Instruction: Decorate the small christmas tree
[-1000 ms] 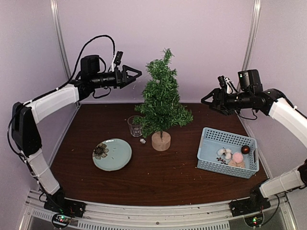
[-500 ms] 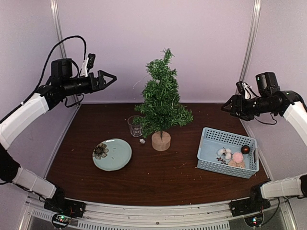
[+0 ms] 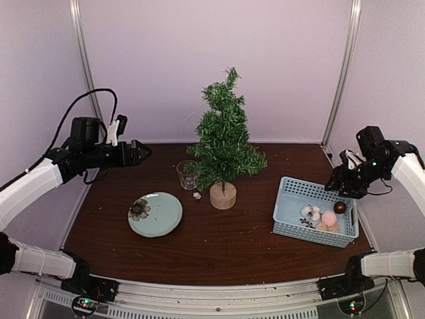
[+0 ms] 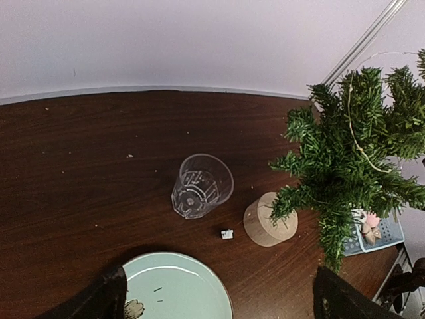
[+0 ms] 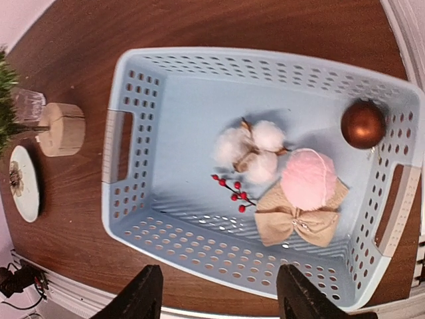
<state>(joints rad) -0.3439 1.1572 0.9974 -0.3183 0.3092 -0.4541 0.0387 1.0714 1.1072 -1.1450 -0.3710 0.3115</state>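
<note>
The small christmas tree (image 3: 224,143) stands upright mid-table on its round light-wood stump base (image 3: 223,195); it also shows in the left wrist view (image 4: 352,159). A thin wire loops over its branches. My left gripper (image 3: 143,153) is open and empty, in the air left of the tree, with both fingertips at the bottom of its wrist view (image 4: 219,299). My right gripper (image 3: 339,186) is open and empty above the blue basket (image 3: 312,234). Inside the basket (image 5: 219,249) lie a cotton boll (image 5: 252,149), a pink pompom (image 5: 309,179), a burlap bow (image 5: 299,222), red berries (image 5: 232,189) and a copper ball (image 5: 362,124).
A clear drinking glass (image 3: 186,175) stands just left of the tree base. A pale green plate (image 3: 166,212) with a flower print lies front left. A tiny white piece (image 3: 197,195) lies between glass and base. Purple walls close in the back and sides.
Both arms have drawn away from the tree. The left gripper moved left and down. The right gripper moved right and down to over the basket.
</note>
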